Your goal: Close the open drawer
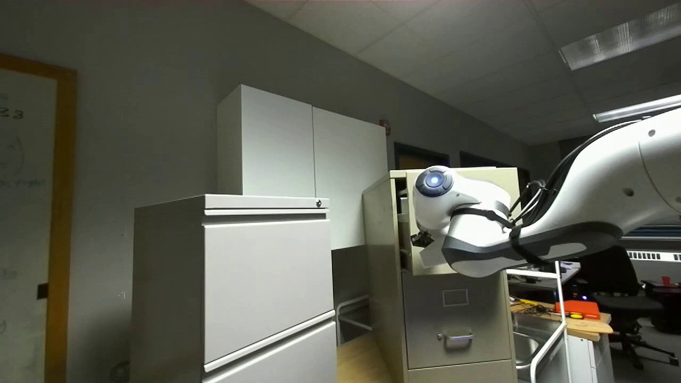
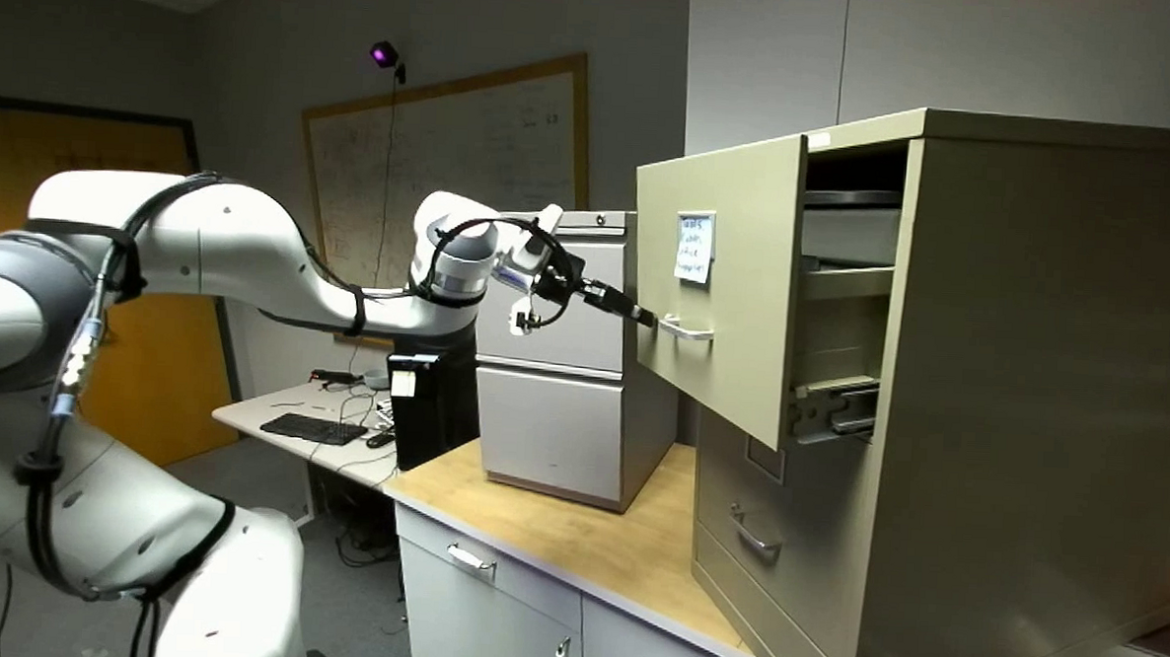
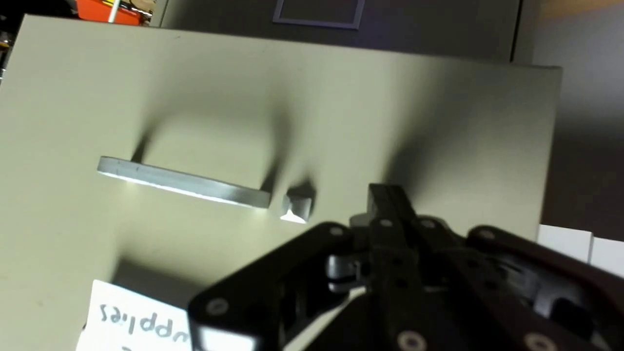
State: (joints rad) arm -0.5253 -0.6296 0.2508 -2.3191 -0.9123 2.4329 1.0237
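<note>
The drawer (image 2: 754,306) is the top one of the tall beige filing cabinet and stands partly pulled out, its slide and inside showing at the side. Its front also shows in the wrist view (image 3: 341,97) and, partly behind the arm, in an exterior view (image 1: 505,183). The front bears a metal handle (image 2: 686,330), a small latch (image 3: 296,207) and a white paper sheet (image 2: 694,247). My gripper (image 2: 648,317) is shut and empty, its fingertips (image 3: 387,189) pointing at the front beside the latch. Whether they touch cannot be told.
A lower beige drawer (image 1: 457,324) is shut beneath. A pale grey cabinet (image 2: 551,426) stands beside the filing cabinet on a wooden worktop (image 2: 537,524). White wall cabinets (image 1: 276,143) hang behind. A white metal frame (image 1: 550,340) stands on the far side.
</note>
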